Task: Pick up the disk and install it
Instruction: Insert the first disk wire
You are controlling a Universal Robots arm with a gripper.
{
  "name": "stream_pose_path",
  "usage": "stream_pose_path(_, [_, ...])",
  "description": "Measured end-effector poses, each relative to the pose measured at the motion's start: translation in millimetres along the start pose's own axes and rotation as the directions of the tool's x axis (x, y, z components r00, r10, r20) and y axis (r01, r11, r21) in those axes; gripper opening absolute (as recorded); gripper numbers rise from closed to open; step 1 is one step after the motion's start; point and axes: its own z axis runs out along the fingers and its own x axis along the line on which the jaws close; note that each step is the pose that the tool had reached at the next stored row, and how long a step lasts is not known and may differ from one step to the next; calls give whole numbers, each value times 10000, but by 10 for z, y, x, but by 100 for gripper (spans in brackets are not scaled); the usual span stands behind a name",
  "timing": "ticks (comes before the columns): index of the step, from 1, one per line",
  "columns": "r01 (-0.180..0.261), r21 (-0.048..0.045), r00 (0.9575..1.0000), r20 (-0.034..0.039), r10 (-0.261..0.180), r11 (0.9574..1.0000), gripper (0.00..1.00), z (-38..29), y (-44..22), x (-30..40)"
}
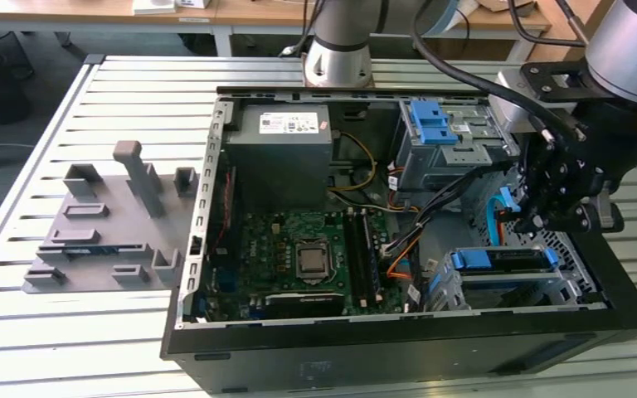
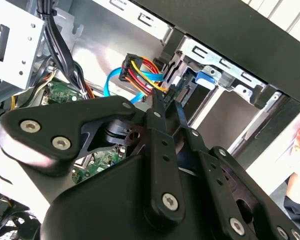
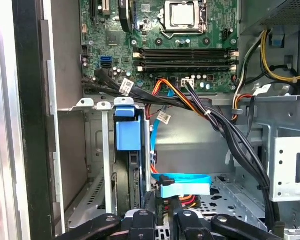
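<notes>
Slatted metal table point(image 1: 97, 348), carrying open case point(image 1: 407, 356). Grey fixture block point(image 1: 109, 232) lying just beside the case, on the exterior view's left. Wooden desks point(image 1: 241, 10) beyond the case's far side. White sticker point(image 1: 291, 124) on grey power supply point(image 1: 291, 153) in the case's far corner; print too small to read. Disk point(image 1: 503, 260) seated in blue bracket within the cage at the case's near corner, on the exterior view's right. Gripper point(image 1: 542, 220) lowered inside the case just above that cage, by blue cable point(image 3: 185, 181). Claw state: part open.
</notes>
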Motion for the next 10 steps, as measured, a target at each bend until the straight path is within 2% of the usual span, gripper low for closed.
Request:
stream_pose_path(3, [-4,1,10000,-3,4,10000,25,4,3,-40])
stream_pose_path(6, [-16,3,10000,-24,16,10000,25,12,4,-46])
stream_pose_path(8, [-17,8,9999,-113,17,10000,25,12,4,-46])
stream_pose_path(10, [-15,15,9997,-250,16,10000,25,14,4,-46])
